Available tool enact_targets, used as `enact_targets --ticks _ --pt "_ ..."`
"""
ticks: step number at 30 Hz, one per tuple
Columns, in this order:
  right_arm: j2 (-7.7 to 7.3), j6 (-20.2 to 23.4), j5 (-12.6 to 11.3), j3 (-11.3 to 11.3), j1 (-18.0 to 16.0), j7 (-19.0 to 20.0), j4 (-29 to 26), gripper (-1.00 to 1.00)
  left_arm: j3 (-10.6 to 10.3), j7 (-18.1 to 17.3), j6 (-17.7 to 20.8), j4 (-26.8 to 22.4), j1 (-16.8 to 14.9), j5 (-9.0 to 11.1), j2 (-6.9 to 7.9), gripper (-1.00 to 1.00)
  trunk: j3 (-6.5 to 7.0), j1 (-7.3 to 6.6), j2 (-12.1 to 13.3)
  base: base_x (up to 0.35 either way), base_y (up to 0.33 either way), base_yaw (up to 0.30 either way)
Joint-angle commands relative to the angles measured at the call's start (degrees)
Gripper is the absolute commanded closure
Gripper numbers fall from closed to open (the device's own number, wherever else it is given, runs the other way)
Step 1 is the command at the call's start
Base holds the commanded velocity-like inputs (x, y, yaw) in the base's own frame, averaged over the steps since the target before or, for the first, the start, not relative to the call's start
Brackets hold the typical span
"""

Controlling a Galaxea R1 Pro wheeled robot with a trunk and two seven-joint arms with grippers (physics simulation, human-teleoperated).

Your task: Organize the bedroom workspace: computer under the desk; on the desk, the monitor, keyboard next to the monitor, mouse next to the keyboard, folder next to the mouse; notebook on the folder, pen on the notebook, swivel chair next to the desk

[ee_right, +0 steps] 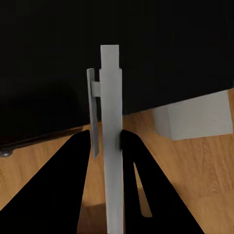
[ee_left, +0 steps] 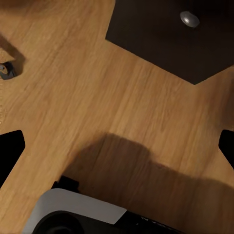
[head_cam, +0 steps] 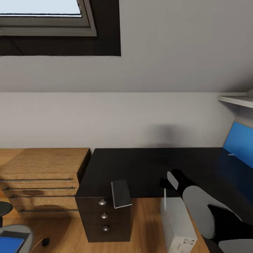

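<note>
My right gripper (head_cam: 165, 187) is shut on the pen (head_cam: 164, 201), a slim whitish stick that hangs just off the front edge of the black desk (head_cam: 147, 165). In the right wrist view the pen (ee_right: 109, 117) stands clamped between both fingers (ee_right: 80, 165). The dark grey notebook (head_cam: 121, 193) lies tilted on the desk's front corner, above the drawers (head_cam: 103, 216). The light grey computer (head_cam: 177, 226) stands on the floor below the pen. At the bottom left the blue folder (head_cam: 10, 244) lies on the swivel chair (head_cam: 26, 237). My left gripper (ee_left: 117, 146) is open over the wooden floor.
Low wooden shelving (head_cam: 42, 175) stands left of the desk. A bright blue slanted panel (head_cam: 239, 142) sits at the desk's far right, under a white shelf (head_cam: 237, 100). A chair caster (ee_left: 6, 70) and a drawer knob (ee_left: 189, 19) flank the left gripper.
</note>
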Motion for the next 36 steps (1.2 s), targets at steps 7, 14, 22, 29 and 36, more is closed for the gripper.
enact_targets --ticks 7,14,22,29,36 --pt "0.03 0.3 -0.2 -0.3 0.0 -0.3 -0.1 1.00 -0.5 -0.2 -0.2 0.1 -0.1 0.6 0.05 -1.00 -0.53 0.02 -0.1 0.030 0.000 0.168" --pt "0.04 0.3 -0.2 -0.3 0.0 -0.3 0.0 1.00 -0.6 -0.2 -0.2 0.1 -0.1 0.6 0.05 -1.00 -0.93 0.02 -0.1 0.042 0.000 0.129" --pt "-0.06 0.4 -0.3 -0.4 0.0 -0.3 0.0 1.00 -0.5 -0.2 -0.2 0.1 -0.1 0.6 0.05 -1.00 -1.03 0.02 -0.1 0.253 0.000 0.029" --pt "-0.18 0.6 -0.3 -0.5 0.0 -0.3 0.0 1.00 -0.5 -0.2 -0.2 0.1 -0.1 0.6 0.05 -1.00 -1.05 0.02 -0.1 0.272 0.000 0.004" --pt "-0.68 0.9 -0.2 -0.6 0.0 1.7 0.0 1.00 -0.5 -0.2 -0.2 0.1 -0.1 0.6 -0.02 -1.00 -1.05 0.02 -0.1 0.121 0.000 0.001"
